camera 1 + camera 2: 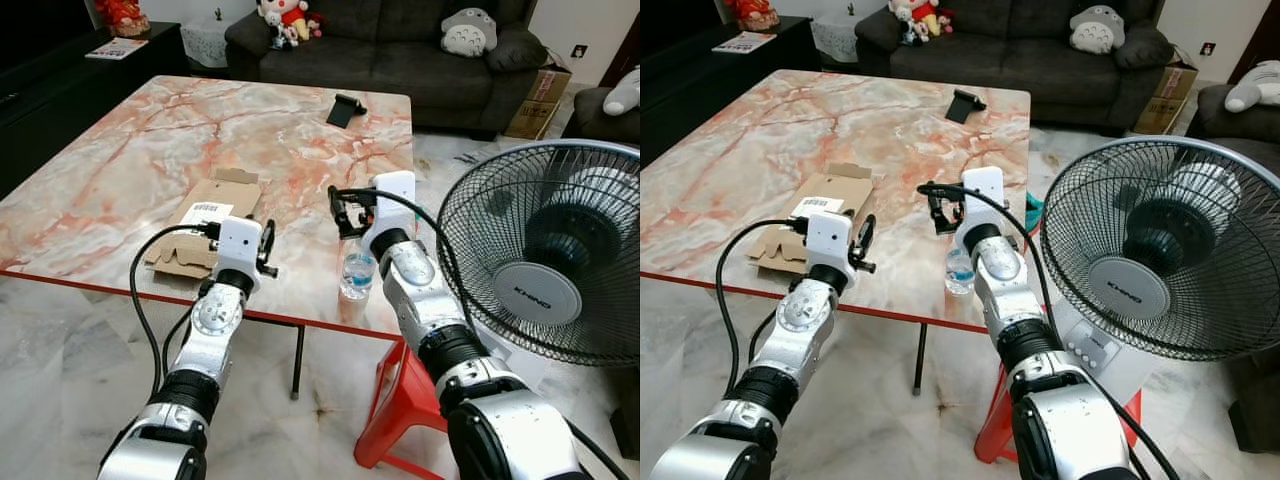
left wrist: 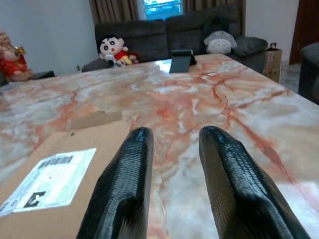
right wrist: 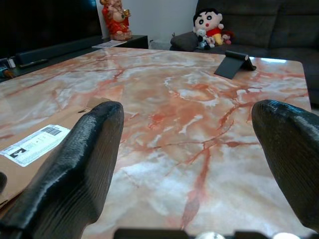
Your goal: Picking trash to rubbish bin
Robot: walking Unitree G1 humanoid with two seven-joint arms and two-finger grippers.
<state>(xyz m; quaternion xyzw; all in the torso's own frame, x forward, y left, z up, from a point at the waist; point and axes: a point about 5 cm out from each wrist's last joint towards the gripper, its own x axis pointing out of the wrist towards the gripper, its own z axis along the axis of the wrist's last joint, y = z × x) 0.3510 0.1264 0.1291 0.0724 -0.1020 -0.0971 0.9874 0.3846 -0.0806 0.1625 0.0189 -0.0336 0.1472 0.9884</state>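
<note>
While both arms reach over the near edge of a marble table (image 1: 150, 140), the right gripper (image 1: 338, 212), fingers spread wide, hovers above a clear plastic bottle (image 1: 356, 272) standing there, and the left gripper (image 2: 172, 144), fingers slightly parted and empty, sits beside flattened cardboard (image 1: 205, 222).

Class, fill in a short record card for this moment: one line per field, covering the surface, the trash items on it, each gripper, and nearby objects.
Surface: marble table with a red edge
Trash 1: flattened cardboard with a white label, near the front edge
Trash 2: clear plastic bottle, upright at the front edge
Left gripper: open, over the table beside the cardboard
Right gripper: open wide, above the bottle
Other on table: black stand at the far side
Nearby: fan on the right, red stool below, sofa behind
</note>
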